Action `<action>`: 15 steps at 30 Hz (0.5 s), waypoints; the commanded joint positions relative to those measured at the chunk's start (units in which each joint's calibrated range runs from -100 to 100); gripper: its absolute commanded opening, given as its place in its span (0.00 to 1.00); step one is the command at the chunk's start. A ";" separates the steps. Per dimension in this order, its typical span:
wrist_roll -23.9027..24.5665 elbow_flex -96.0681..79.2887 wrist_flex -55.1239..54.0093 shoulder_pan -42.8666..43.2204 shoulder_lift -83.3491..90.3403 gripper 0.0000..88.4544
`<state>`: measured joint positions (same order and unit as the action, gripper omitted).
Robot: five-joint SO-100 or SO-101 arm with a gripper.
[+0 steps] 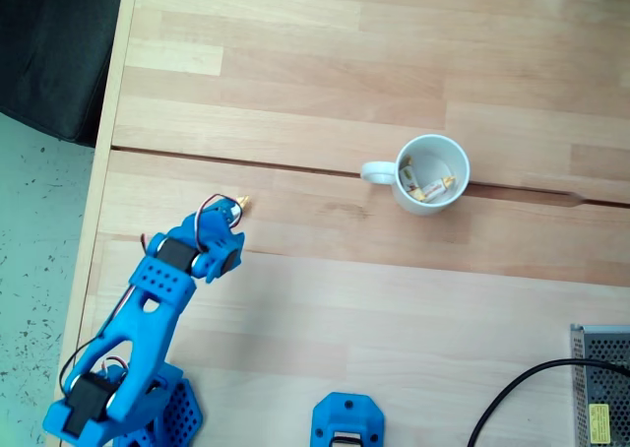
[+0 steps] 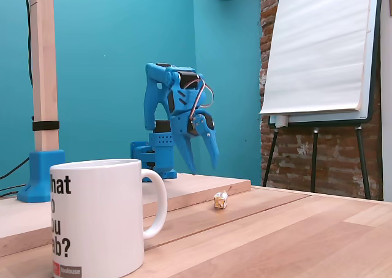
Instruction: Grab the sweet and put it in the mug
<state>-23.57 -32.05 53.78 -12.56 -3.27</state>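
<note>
Sweet [image 2: 220, 200] on the table left of mug [image 1: 433, 174]: light, crinkly; pinch wrapped middle; gripper [image 2: 204, 166] fingers apart

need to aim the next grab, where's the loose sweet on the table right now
In a fixed view from above, the sweet lies on the table at the gripper tip, left of the mug.

Pale wooden table [image 1: 325, 299], black cable [image 1: 512, 398] (by a metal box [image 1: 600, 383]), flipchart [image 2: 318, 48] before brick wall [image 2: 334, 149].
</note>
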 commanded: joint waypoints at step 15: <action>-7.86 -0.78 -1.20 6.53 -0.60 0.23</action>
<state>-31.18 -33.30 53.46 -6.43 -4.36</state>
